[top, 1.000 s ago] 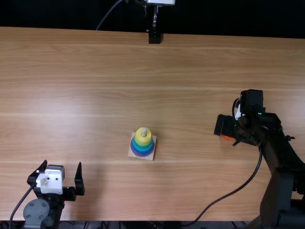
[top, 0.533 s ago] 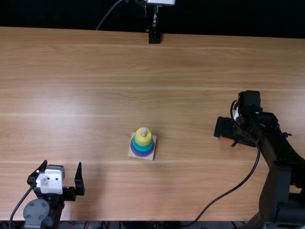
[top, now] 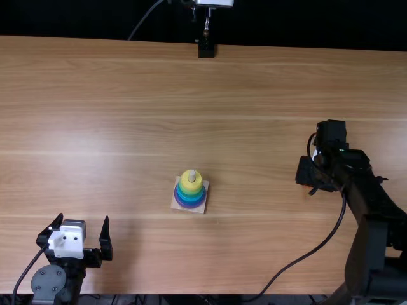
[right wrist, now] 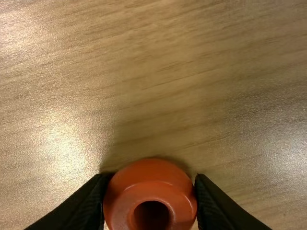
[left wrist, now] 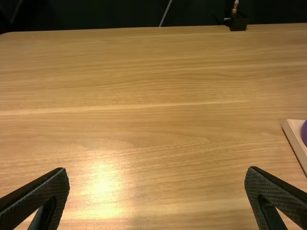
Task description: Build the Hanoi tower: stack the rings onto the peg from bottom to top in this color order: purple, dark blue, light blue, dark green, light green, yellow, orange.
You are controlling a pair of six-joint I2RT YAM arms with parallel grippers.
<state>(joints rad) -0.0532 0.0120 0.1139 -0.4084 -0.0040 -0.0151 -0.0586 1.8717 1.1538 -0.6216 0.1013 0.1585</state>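
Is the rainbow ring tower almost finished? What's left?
Almost! On the pale wooden peg, the rings look stacked from the wide purple ring up to the small yellow ring. The shiny orange ring is between the right gripper's closed-in fingers, away from the tower. Putting it on top of yellow looks like the only job left.

Table (top: 127,95), light brown wood, streaked grain, glossy: one pale square base (top: 175,204), slightly left of middle in the nearer half, bearing stacked rings (top: 191,185); one orange ring (right wrist: 149,184), rightward, contact with the wood unclear.
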